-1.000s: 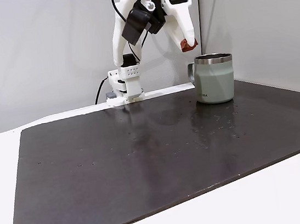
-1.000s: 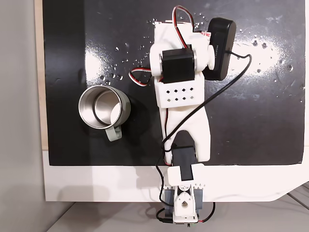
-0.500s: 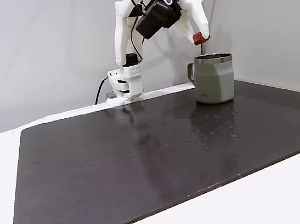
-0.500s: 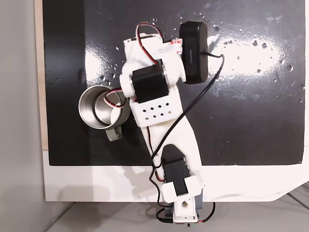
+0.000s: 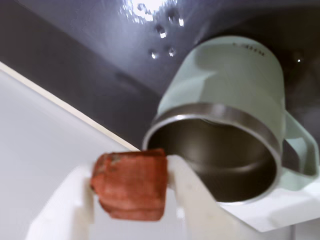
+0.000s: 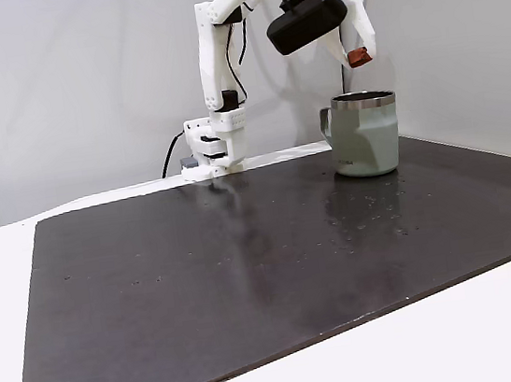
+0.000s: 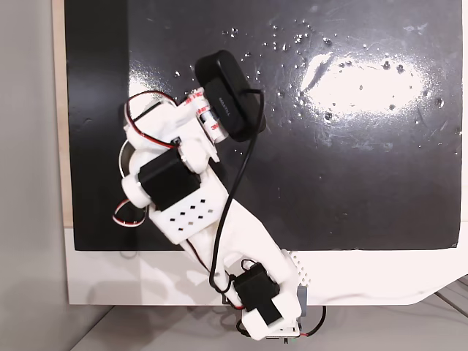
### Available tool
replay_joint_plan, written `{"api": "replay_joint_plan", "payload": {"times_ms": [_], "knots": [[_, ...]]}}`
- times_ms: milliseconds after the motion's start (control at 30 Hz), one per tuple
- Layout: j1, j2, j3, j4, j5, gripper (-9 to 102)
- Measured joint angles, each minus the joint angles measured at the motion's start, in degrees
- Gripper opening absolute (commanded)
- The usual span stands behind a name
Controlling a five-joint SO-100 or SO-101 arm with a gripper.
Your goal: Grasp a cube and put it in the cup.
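- While pinched between the two white fingers, the cube, reddish-brown with rounded edges, has a finger pressed against each of its sides in the wrist view; the fingers are closed no further than the block's width.
- Cube, side fixed view: held in the air above the cup, slightly right of the mug's middle, clear of the rim.
- Cup: pale sage-green mug, bare steel rim, handle on its left in the side fixed view; upright on the far right part of the dark mat.
- Cup, wrist view: open mouth faces the camera, steel interior visible; small dark lettering near the base.
- Arm: white, black camera housing near the wrist; base at the far edge of the desk.
- Mat: dark, glossy, lying on a white desk.
- Top-down fixed view: arm reaches to the left over the mat.
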Motion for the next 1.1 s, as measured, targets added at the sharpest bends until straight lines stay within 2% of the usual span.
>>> {"api": "replay_joint_plan", "payload": {"times_ms": [233, 833, 1100], "knots": [[-6.0, 0.5, 4.9, 0.6, -3.9, 7], [-11.6, -2.5, 8.6, 2.5, -8.2, 7], [-11.9, -2.5, 9.4, 2.5, -8.3, 18]]}}
